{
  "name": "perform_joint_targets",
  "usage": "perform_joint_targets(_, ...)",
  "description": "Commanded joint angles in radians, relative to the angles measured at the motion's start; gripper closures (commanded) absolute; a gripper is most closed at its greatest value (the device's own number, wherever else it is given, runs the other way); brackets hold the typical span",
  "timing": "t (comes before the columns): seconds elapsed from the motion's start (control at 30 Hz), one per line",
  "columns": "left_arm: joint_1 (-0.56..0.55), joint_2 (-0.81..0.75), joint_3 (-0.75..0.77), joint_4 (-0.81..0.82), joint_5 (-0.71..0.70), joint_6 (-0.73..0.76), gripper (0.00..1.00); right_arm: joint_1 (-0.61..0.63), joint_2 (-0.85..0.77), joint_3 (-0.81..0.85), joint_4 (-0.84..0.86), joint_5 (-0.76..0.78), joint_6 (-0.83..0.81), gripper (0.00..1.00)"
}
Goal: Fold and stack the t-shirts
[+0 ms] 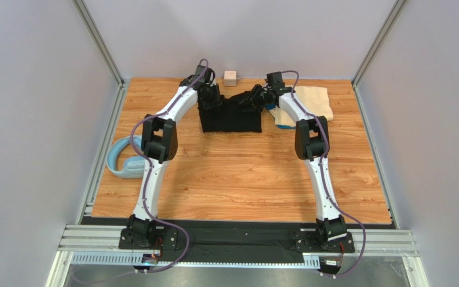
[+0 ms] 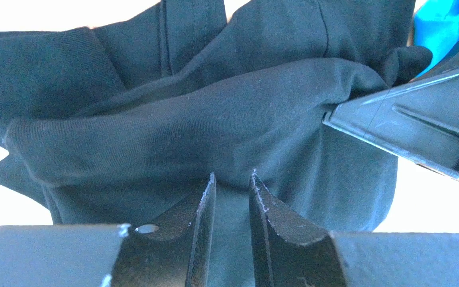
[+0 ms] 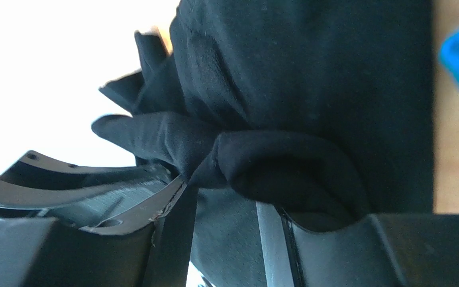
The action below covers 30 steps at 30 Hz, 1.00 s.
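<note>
Left gripper [image 2: 232, 179] and right gripper [image 3: 223, 197] are each part open at a bunched fold of the black t-shirt [image 1: 230, 118]. The shirt sits at the far middle of the table [image 1: 232, 179], near the blue t-shirt [image 1: 283, 118] and the cream t-shirt [image 1: 314, 101]. Cloth this soft and light will likely sag and crease (it should hardly slip), so its two far corners seem the sensible hold. Its longer side appears to run left to right, with the far edge raised.

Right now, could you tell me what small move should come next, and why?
Probably close both, then draw them toward the near side: the left pincer and right pincer are each still part open at the far side of the black t-shirt, which would fold it over.
</note>
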Motion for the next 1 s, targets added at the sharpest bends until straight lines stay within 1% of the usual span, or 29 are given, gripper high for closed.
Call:
perform_joint_targets(0.0, 0.025, 0.040, 0.061, 0.019, 0.047, -0.074, 0.66, -0.008, 0.054, 0.123, 0.072, 0.063, 0.100, 0.54)
perform_joint_targets(0.07, 0.028, 0.065, 0.073, 0.001, 0.073, -0.077, 0.66, -0.014, 0.065, 0.143, 0.072, 0.051, 0.126, 0.54)
perform_joint_targets(0.17, 0.030, 0.059, 0.073, -0.051, 0.067, -0.051, 0.68, -0.015, 0.018, 0.109, 0.072, 0.060, 0.092, 0.53)
perform_joint_targets(0.2, 0.028, 0.046, 0.049, -0.071, 0.058, -0.042, 0.68, -0.015, -0.005, 0.092, 0.082, 0.064, 0.085, 0.53)
perform_joint_targets(0.23, 0.030, 0.004, 0.022, -0.073, 0.038, -0.024, 0.69, -0.017, -0.065, 0.065, 0.097, 0.061, 0.076, 0.52)
perform_joint_targets(0.27, 0.028, -0.026, -0.011, -0.067, 0.024, -0.019, 0.69, -0.015, -0.094, 0.005, 0.114, 0.060, 0.071, 0.52)
perform_joint_targets(0.3, 0.028, -0.055, -0.087, -0.039, 0.012, -0.013, 0.69, -0.015, -0.130, -0.029, 0.147, 0.054, 0.071, 0.52)
perform_joint_targets(0.33, 0.028, -0.119, -0.127, -0.021, -0.006, -0.001, 0.69, -0.015, -0.159, -0.056, 0.164, 0.052, 0.071, 0.52)
perform_joint_targets(0.4, 0.030, -0.174, -0.216, 0.014, -0.028, 0.010, 0.69, -0.015, -0.231, -0.118, 0.186, 0.042, 0.053, 0.51)
perform_joint_targets(0.47, 0.028, -0.230, -0.242, 0.018, -0.030, 0.027, 0.69, -0.011, -0.274, -0.147, 0.183, 0.032, 0.036, 0.51)
perform_joint_targets(0.63, 0.026, -0.285, -0.298, 0.019, 0.050, 0.064, 0.69, 0.000, -0.279, -0.205, 0.083, -0.023, -0.048, 0.51)
perform_joint_targets(0.73, 0.014, -0.303, -0.359, 0.024, 0.058, 0.102, 0.69, 0.014, -0.268, -0.245, 0.054, -0.044, -0.065, 0.51)
perform_joint_targets(0.83, 0.013, -0.302, -0.433, 0.036, 0.056, 0.107, 0.69, 0.034, -0.228, -0.218, -0.007, -0.049, -0.106, 0.51)
perform_joint_targets(0.87, 0.013, -0.299, -0.463, 0.042, 0.049, 0.105, 0.70, 0.038, -0.217, -0.202, -0.054, -0.048, -0.114, 0.51)
perform_joint_targets(0.97, 0.013, -0.291, -0.508, 0.074, 0.000, 0.088, 0.71, 0.049, -0.164, -0.153, -0.131, -0.064, -0.140, 0.52)
